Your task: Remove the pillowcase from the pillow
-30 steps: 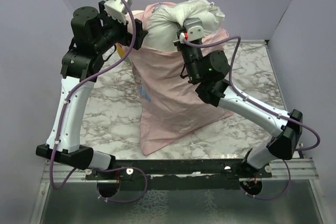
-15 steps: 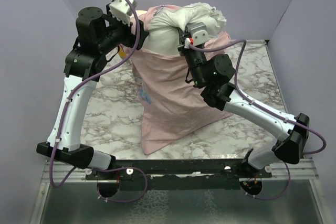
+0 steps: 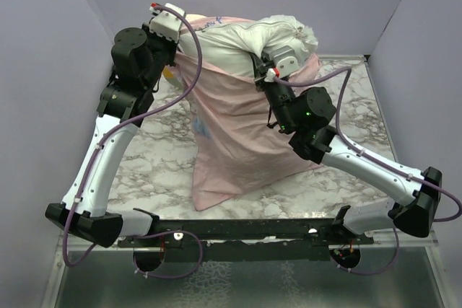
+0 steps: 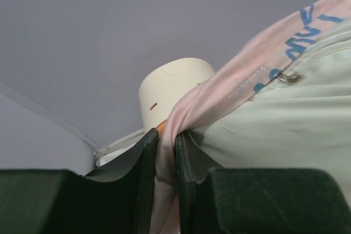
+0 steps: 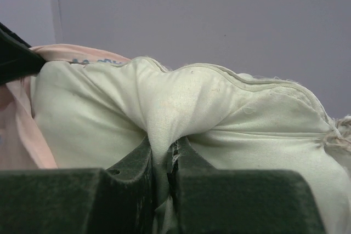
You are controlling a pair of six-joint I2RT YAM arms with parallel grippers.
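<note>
The pale pink pillowcase point(image 3: 238, 128) hangs like a sack from its raised rim down to the marble table point(image 3: 155, 142). The off-white pillow point(image 3: 249, 34) bulges out of its open top. My left gripper point(image 4: 167, 146) is shut on a fold of the pillowcase rim point(image 4: 230, 80) at the upper left of the opening. My right gripper point(image 5: 163, 152) is shut on a pinch of the pillow's fabric point(image 5: 181, 97), holding it up at the right of the opening. In the top view the left gripper point(image 3: 180, 42) and right gripper point(image 3: 266, 63) flank the opening.
A cream round container with an orange part point(image 4: 167, 89) stands behind the pillowcase at the back left. Purple-grey walls point(image 3: 58, 48) close in the table on the left, back and right. The pillowcase's lower end lies near the front edge point(image 3: 216, 203).
My left gripper has closed on the pillowcase rim and shifted slightly left. The right arm has moved the pillow down and to the right, its base link swinging rightward.
</note>
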